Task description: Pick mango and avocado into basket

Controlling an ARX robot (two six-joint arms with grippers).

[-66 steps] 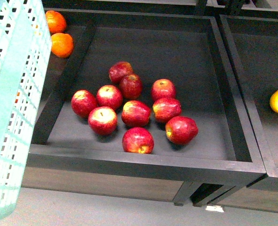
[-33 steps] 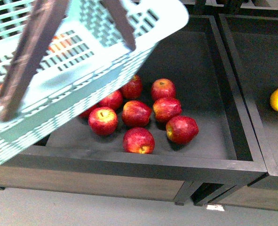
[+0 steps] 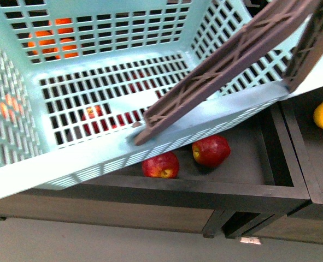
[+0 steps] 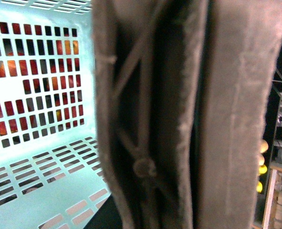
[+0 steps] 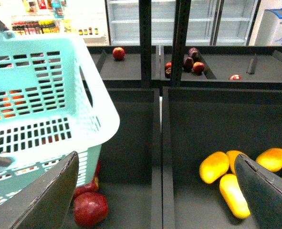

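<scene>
Presently: mango [image 5: 214,167], smooth yellow oval, lies in right-hand bin [image 5: 203,124]; avocado unseen. Basket [image 3: 95,158], teal slotted plastic, hangs tilted over red apples [image 3: 210,150]. Right gripper [image 5: 156,157] fingers wide, empty; left gripper: holds basket handle. Risk: swaying basket could block front camera, clip apples; slick mango skin may slip.

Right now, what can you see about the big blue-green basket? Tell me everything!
The basket is light teal plastic, its walls and floor full of slots. It hangs tilted over red apples, which show through the slots. Nothing lies inside it. Its brown handle slants across the right side and fills the left wrist view.
</scene>
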